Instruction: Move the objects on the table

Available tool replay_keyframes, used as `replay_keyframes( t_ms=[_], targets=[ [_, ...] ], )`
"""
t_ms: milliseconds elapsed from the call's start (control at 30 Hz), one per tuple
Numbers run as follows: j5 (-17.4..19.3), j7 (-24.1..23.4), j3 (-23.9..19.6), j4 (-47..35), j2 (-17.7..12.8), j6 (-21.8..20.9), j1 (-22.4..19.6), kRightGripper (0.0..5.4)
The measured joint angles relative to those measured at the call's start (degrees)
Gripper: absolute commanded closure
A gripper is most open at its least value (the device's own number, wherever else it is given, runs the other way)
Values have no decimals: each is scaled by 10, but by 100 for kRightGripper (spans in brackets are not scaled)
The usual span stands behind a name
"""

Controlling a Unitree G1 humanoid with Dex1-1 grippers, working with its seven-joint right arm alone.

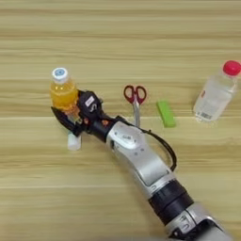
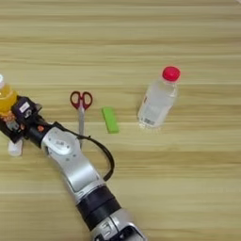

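1. The gripper (image 1: 69, 114) is at the left of the frame, its black fingers pinching the base of the orange bottle (image 1: 63, 92), which stands upright.
2. A white stick (image 1: 74, 141) lies just below the gripper, partly hidden by it.
3. The scissors (image 1: 135, 101) lie in the middle, blades pointing down, with the silver forearm (image 1: 141, 160) covering the tips.
4. A green block (image 1: 165, 113) lies just right of the scissors.
5. A clear bottle (image 1: 216, 92) with a red cap is at the right on the table (image 1: 117, 37), upright.
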Motion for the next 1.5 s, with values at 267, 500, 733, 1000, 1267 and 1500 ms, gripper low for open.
replay_keyframes(
  t_ms=[267, 500, 733, 1000, 1267, 1500],
  targets=[
    [3, 0, 4, 6, 0, -8, -2, 197],
    [3, -4, -3, -2, -1, -3, 2, 197],
    [-10, 7, -12, -45, -18, 20, 21, 197],
    [-26, 18, -20, -77, -42, 43, 28, 197],
    [-29, 17, -26, -101, -38, 57, 36, 197],
    [-37, 6, -5, -141, -3, 83, 10, 197]
  ],
)
